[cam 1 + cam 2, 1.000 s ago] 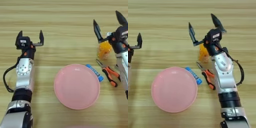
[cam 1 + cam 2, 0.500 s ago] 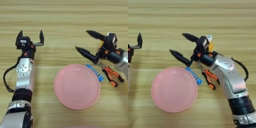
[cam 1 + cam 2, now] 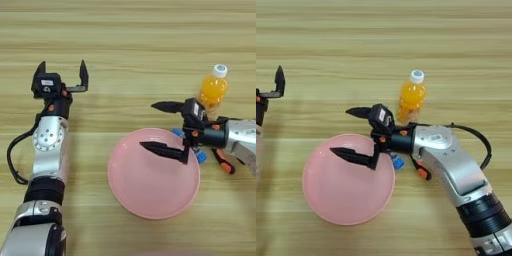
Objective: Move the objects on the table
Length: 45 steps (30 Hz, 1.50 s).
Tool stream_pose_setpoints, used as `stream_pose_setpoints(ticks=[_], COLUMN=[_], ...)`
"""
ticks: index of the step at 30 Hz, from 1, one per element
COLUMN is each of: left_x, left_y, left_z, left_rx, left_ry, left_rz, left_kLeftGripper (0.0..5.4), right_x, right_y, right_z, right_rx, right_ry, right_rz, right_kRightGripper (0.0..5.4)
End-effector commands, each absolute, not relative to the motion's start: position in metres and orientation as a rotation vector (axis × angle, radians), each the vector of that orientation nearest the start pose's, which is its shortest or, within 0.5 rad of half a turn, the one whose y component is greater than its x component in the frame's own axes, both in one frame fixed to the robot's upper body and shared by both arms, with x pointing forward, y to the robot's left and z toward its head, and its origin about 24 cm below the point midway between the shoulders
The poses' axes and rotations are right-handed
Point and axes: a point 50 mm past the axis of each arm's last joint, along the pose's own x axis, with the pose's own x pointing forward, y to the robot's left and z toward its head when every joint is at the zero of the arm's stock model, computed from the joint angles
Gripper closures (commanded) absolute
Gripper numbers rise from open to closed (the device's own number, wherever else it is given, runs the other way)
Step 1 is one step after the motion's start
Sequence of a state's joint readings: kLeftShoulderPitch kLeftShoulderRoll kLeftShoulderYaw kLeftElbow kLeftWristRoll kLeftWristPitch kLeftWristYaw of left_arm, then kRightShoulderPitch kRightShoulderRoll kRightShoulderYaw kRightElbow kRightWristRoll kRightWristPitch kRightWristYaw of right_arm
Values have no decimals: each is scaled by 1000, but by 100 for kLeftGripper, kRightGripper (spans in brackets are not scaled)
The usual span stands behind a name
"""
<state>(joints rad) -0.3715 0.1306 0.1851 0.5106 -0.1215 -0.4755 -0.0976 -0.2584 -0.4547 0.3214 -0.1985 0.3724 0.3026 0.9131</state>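
Right pincer point(image 3: 161, 128) swung left, spread wide over pink plate point(image 3: 145, 190)'s rim; orange bottle point(image 3: 213, 90) upright behind.

Even, bright overhead light falls across the wooden table point(image 3: 125, 45), with no hard glare. Soft, faint shadows lie close beneath the pink plate point(image 3: 150, 195) and both arms. Focus is fairly sharp throughout, though detail softens slightly toward the edges of both views.
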Motion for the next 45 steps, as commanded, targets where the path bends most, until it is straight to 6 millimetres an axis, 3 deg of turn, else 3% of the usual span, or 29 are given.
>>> stream_pose_setpoints(ticks=[1, 7, 21, 45], left_x=[316, 316, 316, 317], left_y=[196, 196, 195, 193], left_z=[82, 82, 81, 81], left_rx=[-10, -10, -12, -16], left_ry=[-361, -362, -360, -360], left_rz=[44, 45, 47, 46], left_kLeftGripper=[0, 0, 0, 0], right_x=[246, 245, 252, 273], right_y=[-96, -92, -85, -74], right_z=[92, 75, 58, 41], right_rx=[-173, -196, -203, -299], right_ry=[151, 262, 384, 429], right_rz=[1343, 1361, 1343, 1200], right_kRightGripper=[4, 4, 4, 4])
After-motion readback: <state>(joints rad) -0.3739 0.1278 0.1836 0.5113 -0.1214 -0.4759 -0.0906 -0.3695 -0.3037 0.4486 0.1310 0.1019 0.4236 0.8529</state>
